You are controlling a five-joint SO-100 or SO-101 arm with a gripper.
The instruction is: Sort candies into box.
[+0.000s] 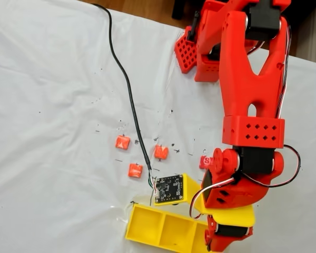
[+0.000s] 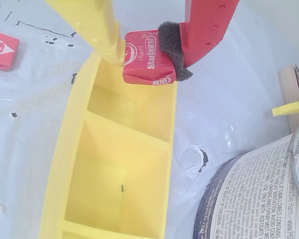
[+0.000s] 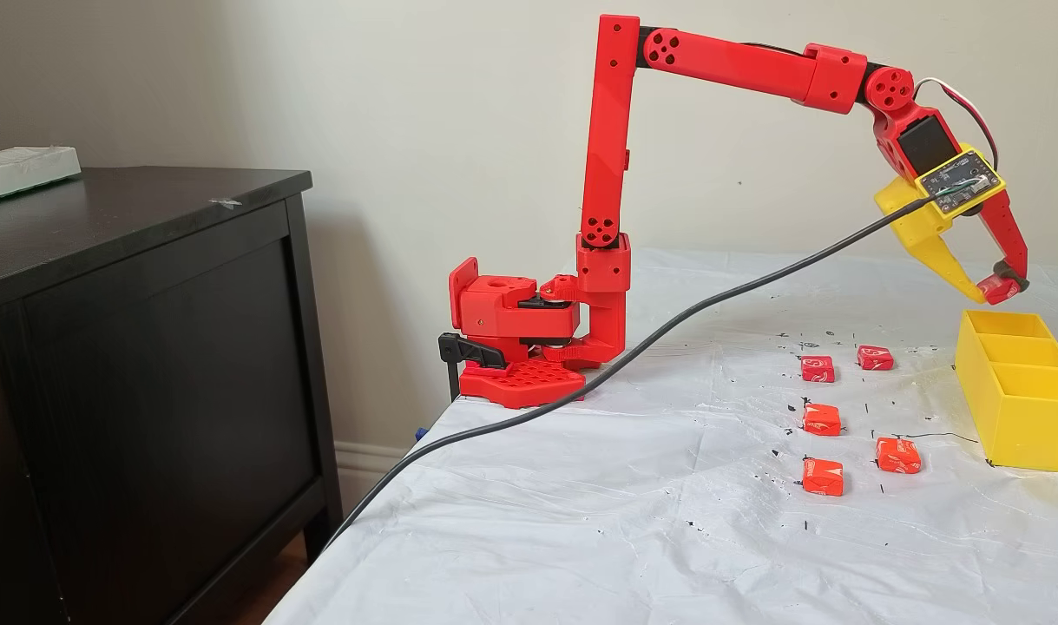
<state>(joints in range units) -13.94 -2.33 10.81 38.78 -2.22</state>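
Gripper [image 2: 148, 55] (one yellow finger, one red w/ dark pad) clamped a deep-red square wrapped candy w/ white lettering [image 2: 148, 59], hovering just above the far-end compartment of the long yellow plastic three-compartment box [image 2: 167, 149]. Five other red wrapped candies [image 3: 822, 420] lay on the white-covered worktop [image 3: 581, 503], well apart from gripper.

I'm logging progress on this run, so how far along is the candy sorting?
Nothing is sorted yet: the compartments of the yellow box seen in the wrist view are empty. In hand, the pincer holds one red candy above the box's end compartment, not yet dropped. Left: five candies on the table sheet, two red and three orange.
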